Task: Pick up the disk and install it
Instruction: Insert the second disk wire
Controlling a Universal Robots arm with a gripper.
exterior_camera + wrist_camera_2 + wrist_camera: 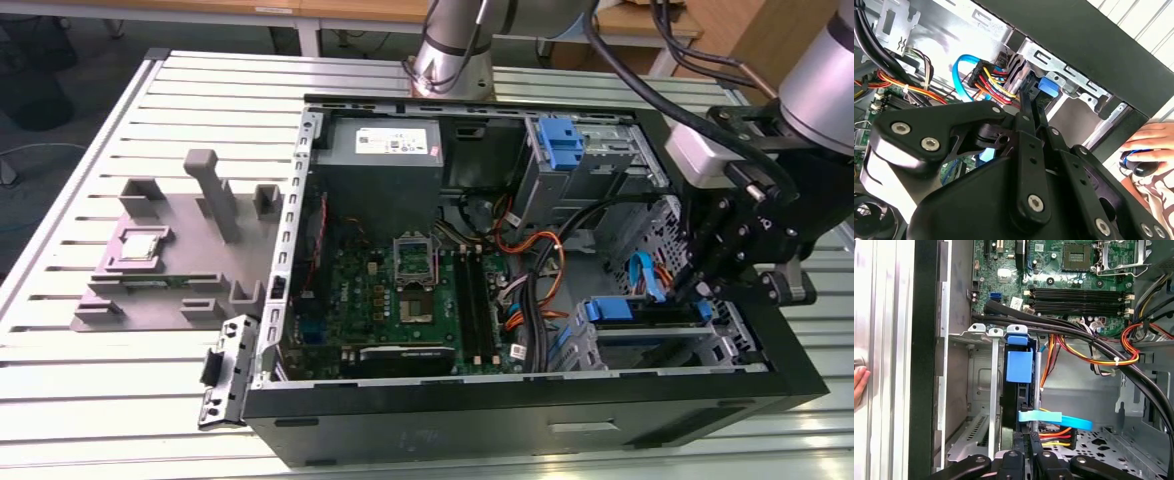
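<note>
Open computer case [534,420] lying on its side on the slatted bench [80,400], walls standing up all round the open top. Inside, at the exterior view's right and near corner, a metal drive cage [667,345]. Slotted edge-on into that cage, the disk [625,310], its blue bracket [1018,367] level with the cage's front lip in the first wrist view and a bare cage wall close along one side.

Reaching down into the case just beside the cage, the gripper [690,290], tip right at the disk's rear end in both wrist views [1029,107] [1029,439]. Cannot tell how far apart the jaws stand, nor whether anything is clamped.

Little free room here: a flat blue cable [1054,419] and red-yellow-black wires [1056,436] crossing just beside the tip, thick black cables [1064,330] running over the cage's edge toward the motherboard [400,290].

More open space across the case's middle. At the exterior view's left, well apart on the bench, a grey fixture [160,290] with a small square chip [142,246]. Outside the case wall, a person's hand [1151,142].
</note>
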